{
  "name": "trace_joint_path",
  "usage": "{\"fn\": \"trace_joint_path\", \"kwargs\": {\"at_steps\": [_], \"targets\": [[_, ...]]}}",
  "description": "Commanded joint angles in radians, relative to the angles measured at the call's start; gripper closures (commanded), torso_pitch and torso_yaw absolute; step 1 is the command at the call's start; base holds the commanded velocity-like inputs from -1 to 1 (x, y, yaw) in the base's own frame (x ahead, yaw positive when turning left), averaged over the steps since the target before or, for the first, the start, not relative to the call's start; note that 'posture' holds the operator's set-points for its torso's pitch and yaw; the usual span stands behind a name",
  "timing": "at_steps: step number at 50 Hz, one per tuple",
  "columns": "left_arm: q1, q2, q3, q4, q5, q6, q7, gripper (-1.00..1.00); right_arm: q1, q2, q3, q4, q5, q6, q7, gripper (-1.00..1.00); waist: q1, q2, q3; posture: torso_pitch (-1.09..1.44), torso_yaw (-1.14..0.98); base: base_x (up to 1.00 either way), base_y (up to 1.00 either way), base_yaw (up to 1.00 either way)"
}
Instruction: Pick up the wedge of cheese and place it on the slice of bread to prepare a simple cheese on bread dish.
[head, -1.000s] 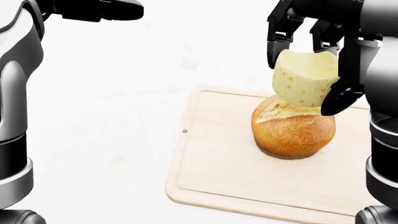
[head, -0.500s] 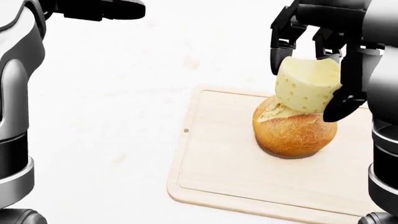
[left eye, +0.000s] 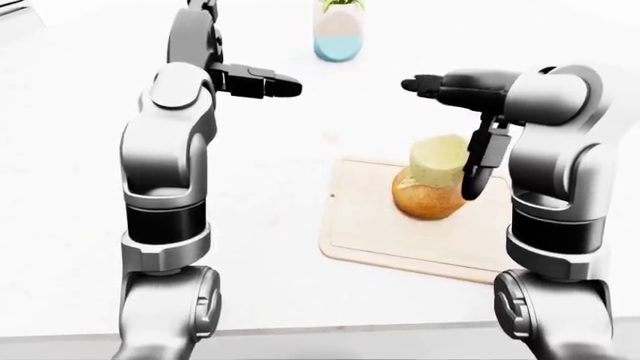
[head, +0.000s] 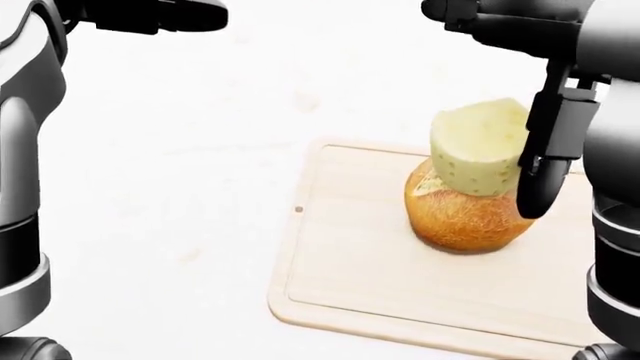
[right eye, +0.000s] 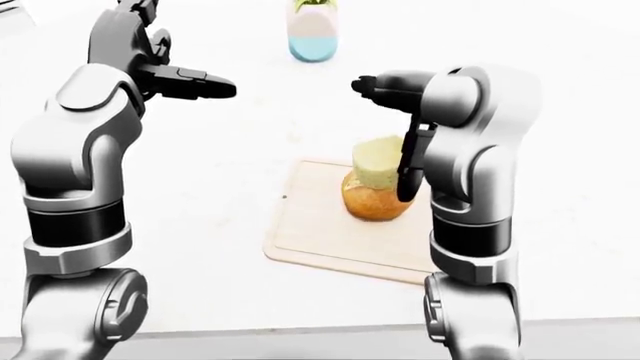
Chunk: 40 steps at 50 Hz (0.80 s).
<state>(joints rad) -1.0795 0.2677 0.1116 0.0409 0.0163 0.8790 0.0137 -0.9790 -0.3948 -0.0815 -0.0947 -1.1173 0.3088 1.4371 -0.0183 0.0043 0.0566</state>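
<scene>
Board (head: 350, 285) lies flat on the white desk (head: 180, 195), bread (head: 465, 214) on its right half, cheese (head: 478, 148) sitting on top of the bread, tilted a bit. Right robot hand (head: 520, 97) released: one finger (head: 545, 161) hangs down just beside the cheese's right side, the others stick out level toward the view's left above it, nothing gripped. Left robot hand (left eye: 265, 82) held high and well left of the board, arm bent, fingers straight and empty; vase (left eye: 338, 34) far up the desk.

Pale yellow cheese (head: 478, 148) – golden-brown bread (head: 468, 212)
</scene>
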Motion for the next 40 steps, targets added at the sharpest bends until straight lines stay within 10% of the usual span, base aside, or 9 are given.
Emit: {"fn": "trace_joint_path", "kwargs": {"at_steps": [1, 21, 40], "targets": [[-0.038, 0.011, 0.008, -0.031, 0.003, -0.028, 0.004, -1.00, -0.038, -0.012, -0.014, -0.025, -0.004, -0.002, -0.014, -1.00, 0.000, -0.001, -0.032, 0.00, 0.00, 0.00, 0.00, 0.00], [-0.082, 0.020, 0.007, -0.039, -0.005, 0.010, 0.006, -1.00, -0.166, -0.081, -0.045, -0.041, 0.014, 0.063, 0.068, -1.00, -0.001, -0.002, -0.025, 0.00, 0.00, 0.00, 0.00, 0.00], [-0.171, 0.020, 0.002, -0.086, -0.011, 0.105, 0.008, -1.00, -0.279, -0.125, -0.070, 0.075, 0.208, 0.236, -0.216, -1.00, 0.004, -0.007, -0.018, 0.00, 0.00, 0.00, 0.00, 0.00]]}}
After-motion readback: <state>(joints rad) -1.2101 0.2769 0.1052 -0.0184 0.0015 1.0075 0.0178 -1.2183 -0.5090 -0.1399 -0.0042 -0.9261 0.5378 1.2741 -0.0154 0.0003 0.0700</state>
